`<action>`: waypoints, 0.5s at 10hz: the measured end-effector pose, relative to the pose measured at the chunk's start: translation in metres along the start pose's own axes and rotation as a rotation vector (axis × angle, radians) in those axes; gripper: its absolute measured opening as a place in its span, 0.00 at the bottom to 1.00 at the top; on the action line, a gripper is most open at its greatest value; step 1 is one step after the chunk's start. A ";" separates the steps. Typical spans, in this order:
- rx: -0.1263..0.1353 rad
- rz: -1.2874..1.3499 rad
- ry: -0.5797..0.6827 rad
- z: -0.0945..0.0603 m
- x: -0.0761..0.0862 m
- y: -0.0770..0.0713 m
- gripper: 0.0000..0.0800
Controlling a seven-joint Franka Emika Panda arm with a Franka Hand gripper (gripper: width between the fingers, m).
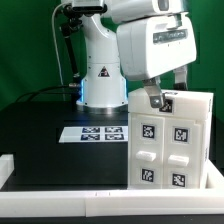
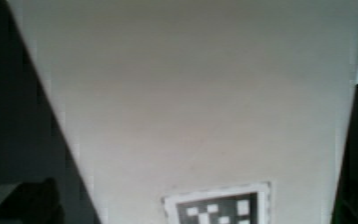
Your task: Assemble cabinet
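Note:
The cabinet (image 1: 172, 140) is a large white panelled box standing upright on the black table at the exterior view's right, with several black-and-white tags on its front. My gripper (image 1: 153, 98) hangs over the middle of its top, one finger at the front and one at the back; it is wide open. In the wrist view a plain white cabinet face (image 2: 202, 100) fills the picture, with one tag (image 2: 218, 207) on it, and dark fingertips show at the bottom left and right corners.
The marker board (image 1: 95, 132) lies flat on the table to the cabinet's left. The robot's white base (image 1: 100, 75) stands behind it. A white rim (image 1: 60, 195) borders the table's front edge.

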State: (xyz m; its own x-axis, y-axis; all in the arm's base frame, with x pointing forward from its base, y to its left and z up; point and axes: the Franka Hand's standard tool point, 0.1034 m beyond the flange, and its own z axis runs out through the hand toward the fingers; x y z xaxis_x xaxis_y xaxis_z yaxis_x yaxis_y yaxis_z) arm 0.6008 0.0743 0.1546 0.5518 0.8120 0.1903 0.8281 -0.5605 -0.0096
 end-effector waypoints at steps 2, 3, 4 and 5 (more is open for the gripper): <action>0.000 0.010 0.000 0.000 -0.001 0.000 0.74; 0.000 0.041 -0.001 0.000 -0.001 0.000 0.70; 0.001 0.054 -0.001 0.000 -0.001 0.000 0.70; 0.002 0.140 0.002 0.000 -0.002 0.001 0.70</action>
State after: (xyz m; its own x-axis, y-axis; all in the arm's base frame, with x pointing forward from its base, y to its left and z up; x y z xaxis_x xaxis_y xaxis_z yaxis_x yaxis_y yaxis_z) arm 0.6004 0.0728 0.1539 0.6617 0.7256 0.1889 0.7433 -0.6679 -0.0386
